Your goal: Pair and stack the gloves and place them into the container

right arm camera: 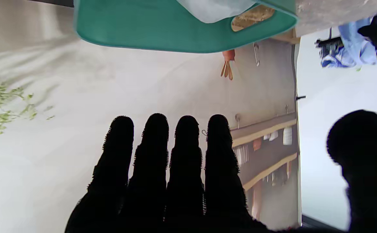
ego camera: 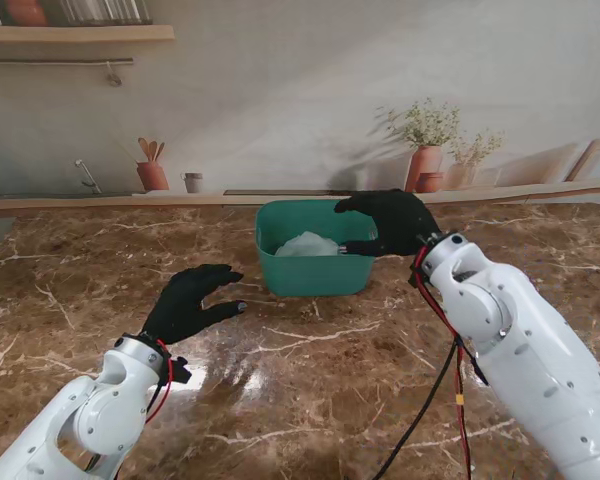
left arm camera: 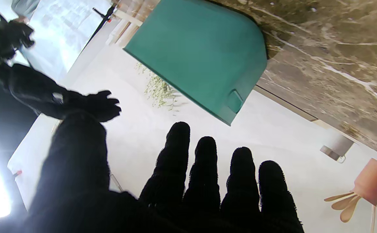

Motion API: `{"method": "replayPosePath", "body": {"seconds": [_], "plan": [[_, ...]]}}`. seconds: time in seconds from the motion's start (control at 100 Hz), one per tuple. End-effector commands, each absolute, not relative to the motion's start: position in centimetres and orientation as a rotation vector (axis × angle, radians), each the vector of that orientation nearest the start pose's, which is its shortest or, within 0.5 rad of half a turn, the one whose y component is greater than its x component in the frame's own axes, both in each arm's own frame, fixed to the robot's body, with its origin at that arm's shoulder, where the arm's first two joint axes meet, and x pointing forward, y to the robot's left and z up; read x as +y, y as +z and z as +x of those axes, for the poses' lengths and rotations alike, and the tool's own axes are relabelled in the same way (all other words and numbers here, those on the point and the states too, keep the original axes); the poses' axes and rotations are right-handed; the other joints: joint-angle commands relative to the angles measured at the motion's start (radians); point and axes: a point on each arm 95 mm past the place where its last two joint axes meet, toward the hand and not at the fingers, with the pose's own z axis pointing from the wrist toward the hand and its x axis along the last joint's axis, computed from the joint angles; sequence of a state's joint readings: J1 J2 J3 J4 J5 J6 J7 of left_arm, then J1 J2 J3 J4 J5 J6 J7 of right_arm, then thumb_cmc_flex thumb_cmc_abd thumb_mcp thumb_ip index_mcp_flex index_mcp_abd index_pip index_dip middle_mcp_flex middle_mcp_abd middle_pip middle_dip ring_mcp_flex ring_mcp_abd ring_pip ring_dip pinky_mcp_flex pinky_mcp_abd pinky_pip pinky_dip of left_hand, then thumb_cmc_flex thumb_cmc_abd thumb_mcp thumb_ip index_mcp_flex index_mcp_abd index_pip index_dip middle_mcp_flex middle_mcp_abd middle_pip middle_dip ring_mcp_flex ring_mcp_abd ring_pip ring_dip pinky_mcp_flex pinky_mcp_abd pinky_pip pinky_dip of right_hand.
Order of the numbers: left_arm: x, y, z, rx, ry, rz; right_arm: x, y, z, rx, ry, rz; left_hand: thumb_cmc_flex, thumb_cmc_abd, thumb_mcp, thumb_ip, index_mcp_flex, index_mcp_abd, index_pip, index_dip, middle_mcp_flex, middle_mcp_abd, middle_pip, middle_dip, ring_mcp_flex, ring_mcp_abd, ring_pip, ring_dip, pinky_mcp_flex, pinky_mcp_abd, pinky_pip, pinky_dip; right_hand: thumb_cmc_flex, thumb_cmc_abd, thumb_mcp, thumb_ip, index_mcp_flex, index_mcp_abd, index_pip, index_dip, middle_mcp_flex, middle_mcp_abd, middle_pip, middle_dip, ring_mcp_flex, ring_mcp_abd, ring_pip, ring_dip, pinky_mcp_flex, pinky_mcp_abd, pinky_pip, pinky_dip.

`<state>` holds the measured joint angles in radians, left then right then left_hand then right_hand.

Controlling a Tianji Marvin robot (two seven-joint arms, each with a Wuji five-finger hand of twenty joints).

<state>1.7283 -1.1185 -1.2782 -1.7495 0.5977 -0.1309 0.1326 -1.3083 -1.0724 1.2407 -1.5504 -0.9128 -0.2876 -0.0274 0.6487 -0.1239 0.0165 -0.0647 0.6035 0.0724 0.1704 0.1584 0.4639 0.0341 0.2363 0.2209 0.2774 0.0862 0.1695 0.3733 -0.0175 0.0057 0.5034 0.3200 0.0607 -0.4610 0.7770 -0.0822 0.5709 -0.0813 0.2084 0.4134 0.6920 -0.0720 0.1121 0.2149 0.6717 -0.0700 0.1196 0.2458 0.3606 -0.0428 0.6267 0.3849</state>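
Note:
A green container (ego camera: 313, 262) stands on the brown marble table at the middle, far from me. Pale bluish gloves (ego camera: 308, 245) lie bunched inside it; I cannot tell how they are stacked. My right hand (ego camera: 388, 220) hovers over the container's right rim, fingers spread, holding nothing. My left hand (ego camera: 187, 303) floats above the table to the left of the container, nearer to me, fingers apart and empty. The left wrist view shows the container's outer wall (left arm camera: 201, 55) beyond my fingers (left arm camera: 204, 168). In the right wrist view the container rim (right arm camera: 182, 35) and the gloves (right arm camera: 214, 9) lie past my fingers (right arm camera: 185, 152).
The marble table (ego camera: 310, 390) ends at a wall with a wooden ledge (ego camera: 130, 203) far from me. A printed kitchen backdrop with pots and plants covers that wall. A black and red cable (ego camera: 440, 380) hangs by my right arm.

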Motion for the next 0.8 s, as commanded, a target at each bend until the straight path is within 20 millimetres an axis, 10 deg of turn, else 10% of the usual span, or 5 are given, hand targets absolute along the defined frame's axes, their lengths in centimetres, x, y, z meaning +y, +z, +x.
{"method": "replayPosePath", "body": {"seconds": [0.0,0.43,0.79], "plan": [[-1.7,-30.3,35.8,1.170,-1.971,-1.478,-0.8,-25.1,44.3,1.487,1.760,0.971,-0.049,0.059,-0.040,0.035,-0.056,0.016,-0.026,-0.019,-0.047,-0.005,-0.024,-0.014,-0.032,-0.049,-0.017,-0.018,0.003,-0.052,0.041,-0.005,-0.053,0.023,-0.009,0.049,-0.033,0.026,-0.024,-0.015,-0.034,0.019,-0.020,-0.024,-0.049,-0.016,-0.017,-0.035,-0.023,-0.039,-0.028,-0.031],[-3.3,-30.1,35.7,1.182,-2.092,-1.437,-1.9,-32.8,36.7,1.293,1.871,1.178,-0.135,0.106,-0.033,0.055,-0.091,0.006,-0.042,-0.028,-0.086,-0.025,-0.048,-0.028,-0.068,-0.076,-0.042,-0.040,0.001,-0.084,0.012,-0.040,-0.109,0.111,-0.025,0.062,-0.092,0.083,-0.063,-0.044,-0.092,0.051,-0.035,-0.058,-0.103,0.000,-0.026,-0.066,-0.057,-0.033,-0.039,-0.071],[-3.2,-30.6,34.8,1.178,-2.083,-1.442,-3.0,-33.0,36.4,1.228,1.907,1.196,-0.136,0.098,-0.028,0.056,-0.097,0.008,-0.045,-0.031,-0.094,-0.025,-0.049,-0.031,-0.074,-0.079,-0.046,-0.049,0.003,-0.086,-0.008,-0.054,-0.142,0.191,-0.059,0.063,-0.113,0.108,-0.091,-0.069,-0.111,0.069,-0.036,-0.081,-0.113,0.006,-0.024,-0.076,-0.063,-0.030,-0.034,-0.084]]}}
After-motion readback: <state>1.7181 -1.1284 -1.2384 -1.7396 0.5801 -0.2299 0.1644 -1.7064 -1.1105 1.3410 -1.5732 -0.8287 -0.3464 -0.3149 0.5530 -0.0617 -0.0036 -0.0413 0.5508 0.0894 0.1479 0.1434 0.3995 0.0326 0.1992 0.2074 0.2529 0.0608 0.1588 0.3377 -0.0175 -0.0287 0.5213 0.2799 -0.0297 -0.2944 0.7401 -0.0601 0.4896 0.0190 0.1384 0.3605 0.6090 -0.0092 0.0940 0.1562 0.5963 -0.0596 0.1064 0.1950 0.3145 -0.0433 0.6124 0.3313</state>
